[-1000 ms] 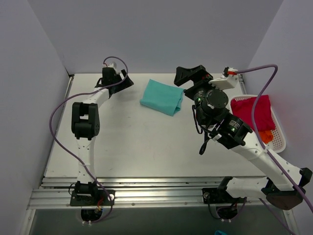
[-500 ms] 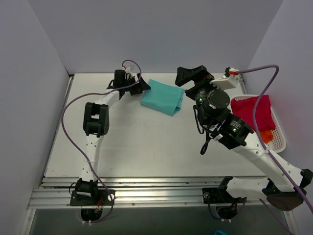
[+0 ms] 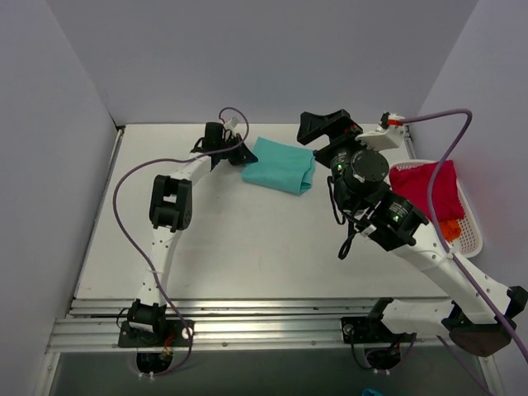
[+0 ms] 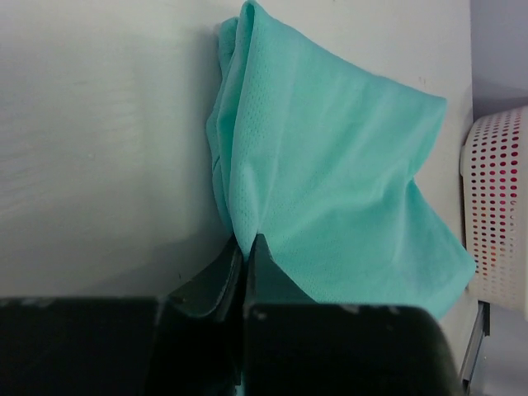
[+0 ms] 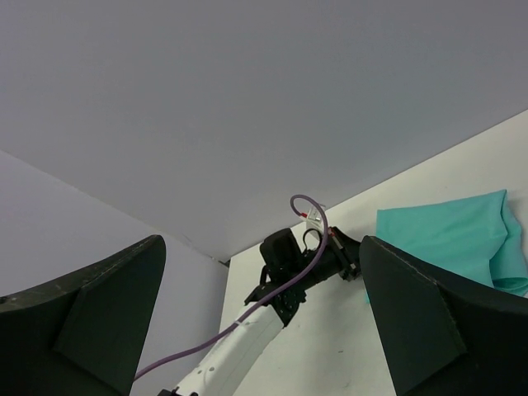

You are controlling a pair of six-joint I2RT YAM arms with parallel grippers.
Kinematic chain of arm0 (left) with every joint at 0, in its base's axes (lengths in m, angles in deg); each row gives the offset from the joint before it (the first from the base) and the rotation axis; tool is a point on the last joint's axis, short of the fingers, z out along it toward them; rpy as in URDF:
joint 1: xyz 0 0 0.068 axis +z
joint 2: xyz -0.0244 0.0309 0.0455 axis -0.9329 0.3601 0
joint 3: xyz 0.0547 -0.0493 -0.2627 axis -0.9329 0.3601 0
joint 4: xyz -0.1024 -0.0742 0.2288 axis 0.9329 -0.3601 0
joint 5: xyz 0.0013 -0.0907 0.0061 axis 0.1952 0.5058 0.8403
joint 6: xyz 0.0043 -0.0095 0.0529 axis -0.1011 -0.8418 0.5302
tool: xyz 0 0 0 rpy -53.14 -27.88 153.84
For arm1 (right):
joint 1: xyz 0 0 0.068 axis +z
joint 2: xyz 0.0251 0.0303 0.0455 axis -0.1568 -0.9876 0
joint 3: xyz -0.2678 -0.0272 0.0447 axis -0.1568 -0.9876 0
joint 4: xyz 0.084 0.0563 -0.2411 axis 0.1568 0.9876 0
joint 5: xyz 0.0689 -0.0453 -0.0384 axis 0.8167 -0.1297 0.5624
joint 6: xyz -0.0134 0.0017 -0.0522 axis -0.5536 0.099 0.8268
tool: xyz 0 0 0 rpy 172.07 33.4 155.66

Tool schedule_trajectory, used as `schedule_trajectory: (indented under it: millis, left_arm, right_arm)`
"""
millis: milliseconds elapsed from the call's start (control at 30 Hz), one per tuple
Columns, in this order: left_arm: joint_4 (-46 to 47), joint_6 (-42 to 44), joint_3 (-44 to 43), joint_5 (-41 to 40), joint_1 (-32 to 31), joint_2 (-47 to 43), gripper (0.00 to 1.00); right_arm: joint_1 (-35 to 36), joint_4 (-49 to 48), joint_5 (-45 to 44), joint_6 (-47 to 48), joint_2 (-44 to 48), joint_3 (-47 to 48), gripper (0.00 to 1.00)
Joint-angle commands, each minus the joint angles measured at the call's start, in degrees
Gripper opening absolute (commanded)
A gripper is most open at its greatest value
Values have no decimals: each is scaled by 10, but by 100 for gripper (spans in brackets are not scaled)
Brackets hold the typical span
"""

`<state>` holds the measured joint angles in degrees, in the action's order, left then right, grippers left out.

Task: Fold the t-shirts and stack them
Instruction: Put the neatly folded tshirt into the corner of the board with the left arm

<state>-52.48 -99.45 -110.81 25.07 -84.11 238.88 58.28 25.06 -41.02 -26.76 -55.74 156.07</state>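
A folded teal t-shirt (image 3: 280, 165) lies at the back middle of the table. My left gripper (image 3: 245, 153) is at its left edge. In the left wrist view that gripper (image 4: 246, 244) is shut, pinching a fold of the teal t-shirt (image 4: 330, 173) between its tips. My right gripper (image 3: 327, 127) hovers open just right of the shirt and holds nothing. Seen from its own wrist, the right gripper (image 5: 262, 247) has its fingers (image 5: 107, 313) far apart, pointing at the left arm and the teal cloth (image 5: 450, 231). A crimson-pink t-shirt (image 3: 425, 188) and an orange one (image 3: 450, 228) lie in the basket.
A white mesh basket (image 3: 472, 239) stands at the table's right edge, and the left wrist view shows its wall (image 4: 495, 214) beyond the shirt. Grey walls close the back and both sides. Purple cables loop over both arms.
My left arm has swung right from the back-left area to the teal t-shirt's left edge and shut on it. The shirt has bunched slightly rightward. The right arm has stayed still.
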Motion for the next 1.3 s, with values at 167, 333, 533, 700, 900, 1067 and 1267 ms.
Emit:
schedule_trajectory:
  millis: [167,333,533,700,900,1067,1267]
  left_arm:
    - [-146,69,-117,-118,26,5,2]
    - [-264,147,-218,-188,70,4,2]
    - [-276,213,-222,-176,129,-48,2]
    - [-306,283,-226,-168,175,-80,2]
    - [-323,319,-242,-201,228,-92,2]
    - [-315,330,-242,-268,263,-96,6]
    - [-301,322,-221,-446,287,-100,13]
  right_arm:
    - [-8,-16,3,-5,24,-4,100]
    - [-11,-21,8,-6,37,-12,100]
    - [-14,-24,17,-7,40,-10,100]
    - [-17,-31,27,-5,35,-6,100]
    - [-25,-31,44,-1,5,21,100]
    - [-50,-36,78,-12,-29,25,100]
    - [-97,-31,171,-41,-66,43,100]
